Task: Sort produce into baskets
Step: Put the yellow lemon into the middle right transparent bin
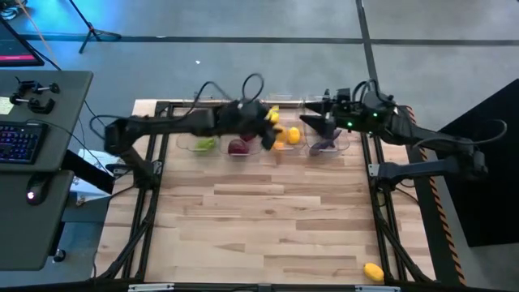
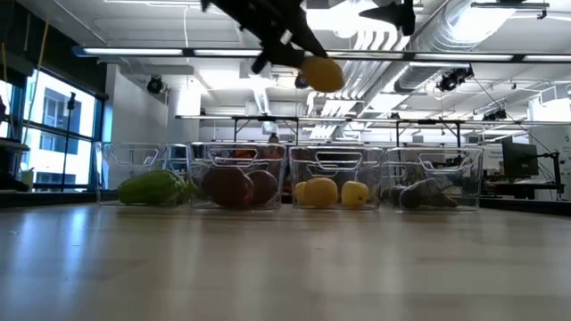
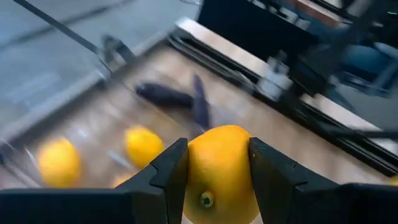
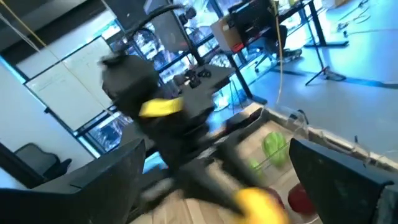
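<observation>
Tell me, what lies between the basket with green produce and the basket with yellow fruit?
In the low view, the basket of dark red produce stands between the green one and the yellow one.

Eggplants [image 3: 177, 99] blurred, lemon [image 3: 221, 171] cut off below, left gripper [image 4: 205, 180] perhaps smeared

Overhead looks down at a slant; low looks level across the table [image 2: 285, 267]; both share the baskets [image 1: 268, 142].

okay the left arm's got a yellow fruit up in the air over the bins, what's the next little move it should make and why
Probably lower it over the bin with the yellow fruit and let go. The left gripper is shut on a yellow citrus, held above the row of bins, and the low view shows that bin already holding yellow pieces. The right gripper hangs open over the bin with the eggplants, clear of the drop.
</observation>
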You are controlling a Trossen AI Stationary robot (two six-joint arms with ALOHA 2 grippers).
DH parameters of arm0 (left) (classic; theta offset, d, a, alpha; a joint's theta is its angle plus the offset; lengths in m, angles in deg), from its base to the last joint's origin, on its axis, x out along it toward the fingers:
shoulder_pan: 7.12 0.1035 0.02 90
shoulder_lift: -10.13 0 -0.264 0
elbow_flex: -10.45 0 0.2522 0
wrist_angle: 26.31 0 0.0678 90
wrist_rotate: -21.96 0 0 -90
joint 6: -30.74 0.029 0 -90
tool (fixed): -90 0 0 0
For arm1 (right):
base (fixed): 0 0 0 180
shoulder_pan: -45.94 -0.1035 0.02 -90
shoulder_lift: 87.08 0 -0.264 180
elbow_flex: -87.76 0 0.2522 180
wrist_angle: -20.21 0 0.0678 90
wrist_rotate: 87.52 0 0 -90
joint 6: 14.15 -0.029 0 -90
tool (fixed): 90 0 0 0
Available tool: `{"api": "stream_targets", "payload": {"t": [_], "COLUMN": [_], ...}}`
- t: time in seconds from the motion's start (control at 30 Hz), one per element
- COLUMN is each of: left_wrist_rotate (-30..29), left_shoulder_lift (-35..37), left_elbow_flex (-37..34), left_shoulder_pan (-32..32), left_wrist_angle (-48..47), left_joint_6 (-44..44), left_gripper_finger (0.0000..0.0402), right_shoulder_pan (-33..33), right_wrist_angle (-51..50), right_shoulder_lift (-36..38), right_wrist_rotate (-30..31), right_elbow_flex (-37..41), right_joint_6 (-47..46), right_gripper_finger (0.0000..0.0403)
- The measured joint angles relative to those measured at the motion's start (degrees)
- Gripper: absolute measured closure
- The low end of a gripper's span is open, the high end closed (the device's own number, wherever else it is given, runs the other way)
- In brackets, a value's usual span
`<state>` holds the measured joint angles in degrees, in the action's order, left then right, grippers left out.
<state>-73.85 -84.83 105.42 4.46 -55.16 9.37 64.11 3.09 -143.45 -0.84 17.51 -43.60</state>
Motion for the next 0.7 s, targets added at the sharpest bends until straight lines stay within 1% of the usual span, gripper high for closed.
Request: {"api": "stream_targets", "payload": {"t": [0.1,0.17,0.37,0.47,0.57,0.7], "left_wrist_rotate": [0.0,0.1,0.8,2.5,2.9,3.4], "left_shoulder_lift": [-4.9,-7.1,-10.3,-11.2,-11.5,-11.6], "left_elbow_flex": [5.4,7.7,8.4,8.4,8.4,8.4], "left_shoulder_pan": [3.2,4.5,7.0,8.0,8.8,10.0], "left_wrist_angle": [-0.2,-0.3,3.4,5.6,5.1,4.7], "left_joint_6": [1.9,2.1,2.1,1.1,0.2,-0.4], "left_gripper_finger": [0.0271,0.0271,0.027,0.0268,0.0251,0.0204], "right_shoulder_pan": [0.0,0.0,-0.6,-1.5,-2.5,-3.7], "right_wrist_angle": [-1.9,-3.7,-8.6,-10.5,-11.3,-11.5], "right_shoulder_lift": [1.3,1.8,1.3,1.2,1.2,1.2], "right_wrist_rotate": [0.1,0.1,0.7,1.9,2.8,4.8], "right_elbow_flex": [0.0,0.0,0.0,0.0,0.0,0.0], "right_joint_6": [0.0,0.0,-0.3,-0.6,-0.5,-0.5], "right_gripper_finger": [0.0015,0.0015,0.0015,0.0015,0.0015,0.0015]}}
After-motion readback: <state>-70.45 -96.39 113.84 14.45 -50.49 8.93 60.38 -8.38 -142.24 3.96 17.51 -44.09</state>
